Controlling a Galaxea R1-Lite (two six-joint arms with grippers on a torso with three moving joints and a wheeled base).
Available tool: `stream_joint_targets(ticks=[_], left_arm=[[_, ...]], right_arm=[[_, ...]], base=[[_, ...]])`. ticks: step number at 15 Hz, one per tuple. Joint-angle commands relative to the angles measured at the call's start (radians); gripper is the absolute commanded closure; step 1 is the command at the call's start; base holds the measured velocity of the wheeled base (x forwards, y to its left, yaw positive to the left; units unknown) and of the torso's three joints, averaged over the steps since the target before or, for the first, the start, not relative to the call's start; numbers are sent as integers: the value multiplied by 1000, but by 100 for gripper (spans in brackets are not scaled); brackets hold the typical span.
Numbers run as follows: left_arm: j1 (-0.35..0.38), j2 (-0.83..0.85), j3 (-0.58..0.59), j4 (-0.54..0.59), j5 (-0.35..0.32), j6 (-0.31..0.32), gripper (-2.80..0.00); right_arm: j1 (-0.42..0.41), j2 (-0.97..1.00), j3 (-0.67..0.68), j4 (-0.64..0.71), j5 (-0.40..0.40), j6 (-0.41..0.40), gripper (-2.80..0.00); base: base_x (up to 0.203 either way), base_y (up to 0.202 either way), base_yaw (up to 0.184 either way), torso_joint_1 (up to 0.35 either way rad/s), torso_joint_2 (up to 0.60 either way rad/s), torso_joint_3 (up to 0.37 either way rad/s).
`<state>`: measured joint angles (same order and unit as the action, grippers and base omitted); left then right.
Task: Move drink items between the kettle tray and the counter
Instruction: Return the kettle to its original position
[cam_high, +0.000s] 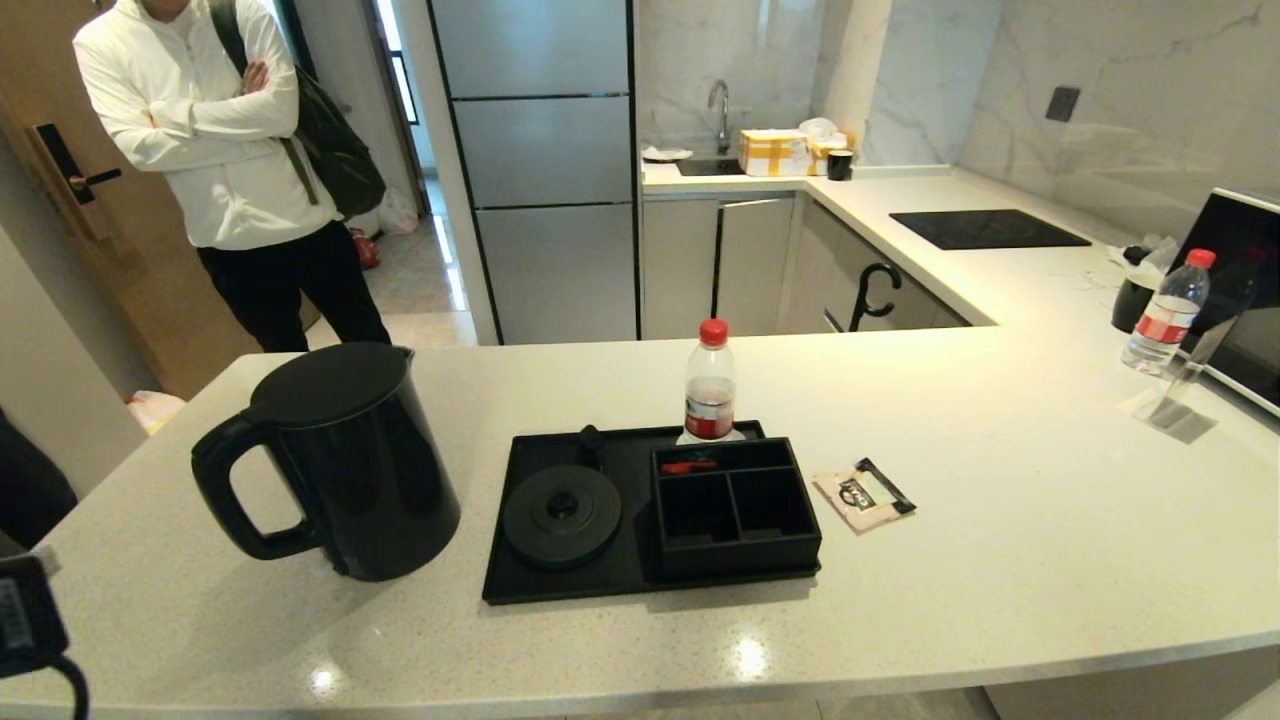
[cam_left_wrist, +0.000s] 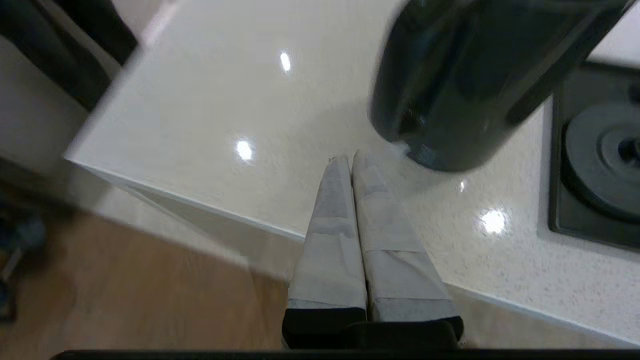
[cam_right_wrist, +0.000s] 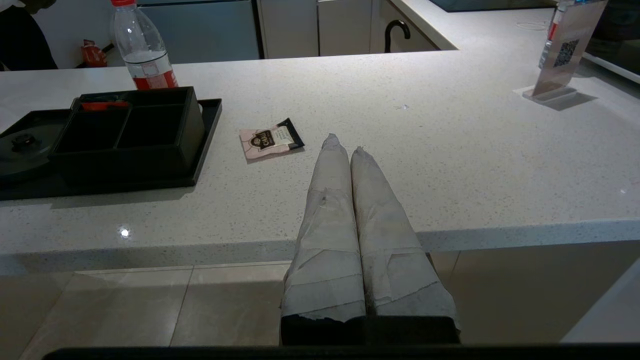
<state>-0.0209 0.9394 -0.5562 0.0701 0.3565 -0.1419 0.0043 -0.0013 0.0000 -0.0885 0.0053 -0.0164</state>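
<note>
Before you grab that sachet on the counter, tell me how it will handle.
The sachet lies flat on the glossy counter, so it is probably light and thin, hard to get fingers under, and may slide if nudged. It looks like soft foil or paper, likely to bend rather than stay stiff. The shut right gripper must open first.

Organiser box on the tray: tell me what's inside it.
The organiser box holds one small red item in its back compartment; the two front compartments look empty, though their dark floors nearest the front wall are hidden.
</note>
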Motion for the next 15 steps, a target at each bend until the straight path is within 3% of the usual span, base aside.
stream_joint_targets(ticks=[1,5,7,9,10,15], left_arm=[[-48,154,-4,-12,9,-28,0],[-154,350,10,-185,44,-93,0],[-172,453,35,-276,144,-110,0],[-197,548,52,-399,349,-126,0],[-220,563,51,-427,403,-133,0],[-232,600,13,-437,511,-167,0]], right_arm=[[0,1,31,-2,1,0,0],[0,1,31,-2,1,0,0],[0,1,31,-1,1,0,0],[0,1,31,0,1,0,0],[0,1,31,-2,1,0,0],[0,1,31,-2,1,0,0]], base=[[0,0,0,0,0,0],[0,0,0,0,0,0],[0,0,0,0,0,0],[0,0,0,0,0,0],[0,0,0,0,0,0],[0,0,0,0,0,0]])
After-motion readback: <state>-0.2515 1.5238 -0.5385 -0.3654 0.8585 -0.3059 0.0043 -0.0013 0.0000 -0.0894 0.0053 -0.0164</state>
